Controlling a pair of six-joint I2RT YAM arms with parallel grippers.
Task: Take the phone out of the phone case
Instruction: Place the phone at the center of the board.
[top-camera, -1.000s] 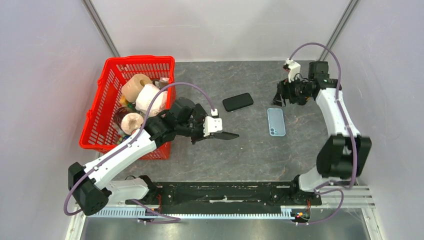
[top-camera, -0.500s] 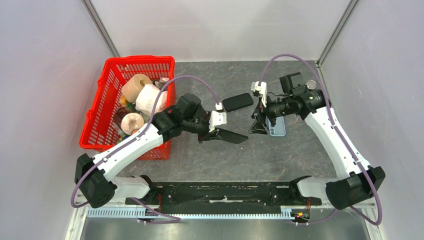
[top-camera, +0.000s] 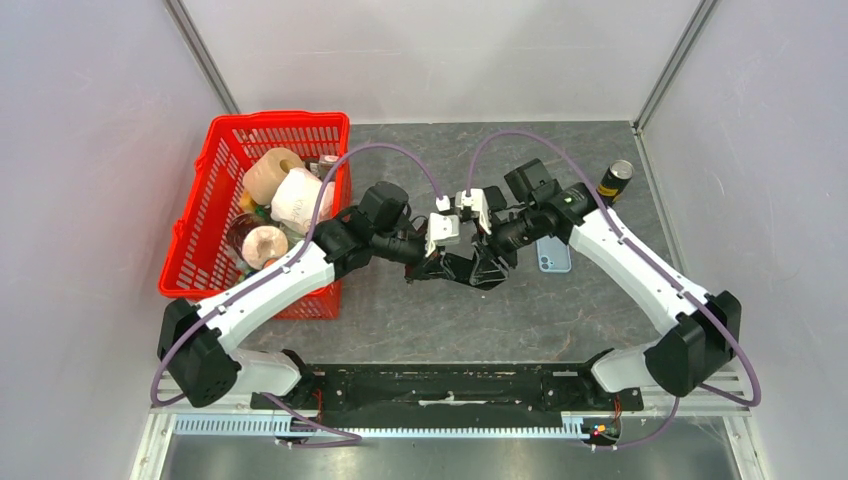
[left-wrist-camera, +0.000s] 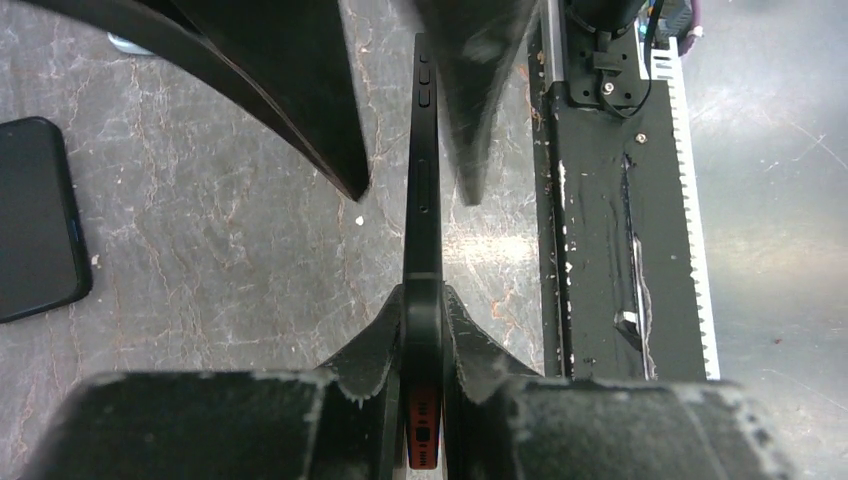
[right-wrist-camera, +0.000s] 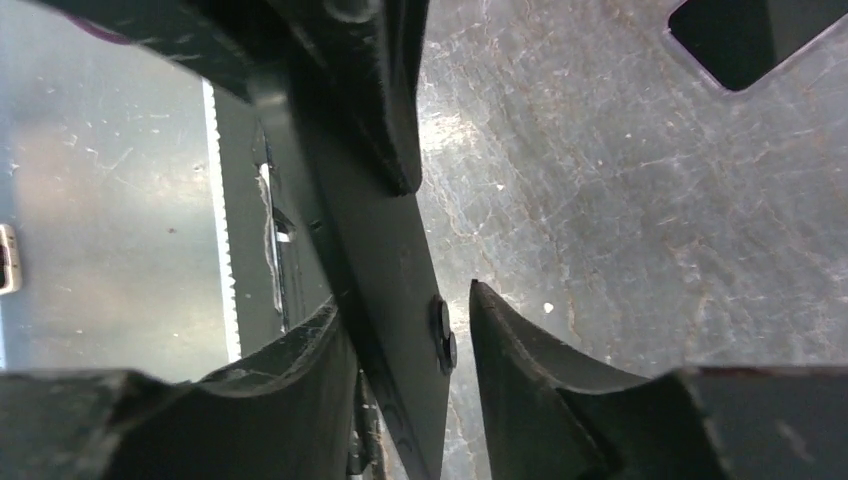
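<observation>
The left gripper (left-wrist-camera: 422, 300) is clamped on one end of the phone (left-wrist-camera: 422, 200), holding it edge-up above the surface (left-wrist-camera: 230, 250) between the arms. Its long axis runs straight into the right gripper (right-wrist-camera: 400, 300), whose jaws stand released astride the far end, one side not touching. A second phone (left-wrist-camera: 35, 215) lies well aside; nothing blocks.

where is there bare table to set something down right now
Bare table between the held phone and the base rail, and along the far edge from red basket to can. Crowded mid-table: left hand and right hand at the phone, blue case beside them.
</observation>
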